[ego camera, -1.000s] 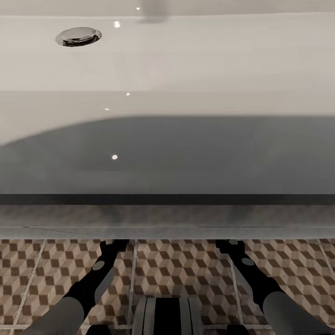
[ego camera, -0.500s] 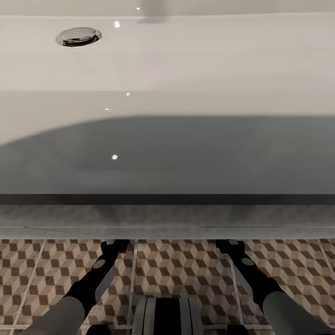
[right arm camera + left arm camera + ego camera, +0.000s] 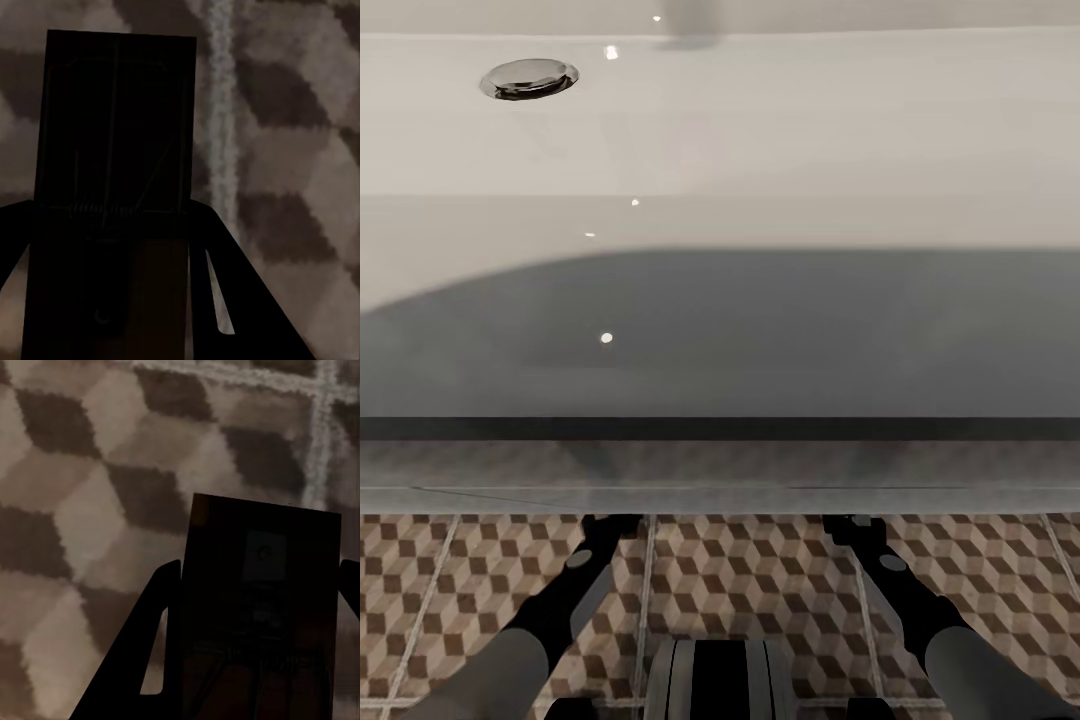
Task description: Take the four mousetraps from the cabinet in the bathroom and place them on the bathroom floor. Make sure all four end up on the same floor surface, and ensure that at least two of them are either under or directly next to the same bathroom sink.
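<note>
Mousetraps show in both wrist views, one in each gripper, dark and shadowed against the cube-patterned bathroom floor (image 3: 760, 580); no brand, label or writing can be read on either. In the left wrist view a mousetrap (image 3: 262, 615) sits as a flat dark board between the two fingers (image 3: 142, 660) of the left gripper (image 3: 259, 645), which close on its sides, a faint round metal part near its far end. In the head view the left arm (image 3: 560, 610) reaches forward and down toward the front edge of the bathroom sink (image 3: 720, 150), its tip slipping beneath the sink's lower rim. The sink's chrome drain (image 3: 529, 78) lies to the left of both arms. Right of that, the right arm (image 3: 920, 600) mirrors this pose under the sink's front edge. The right gripper (image 3: 112, 225) clasps another mousetrap (image 3: 116, 127), spring and wire bar visible, just beside a pale grout line (image 3: 220, 112).
</note>
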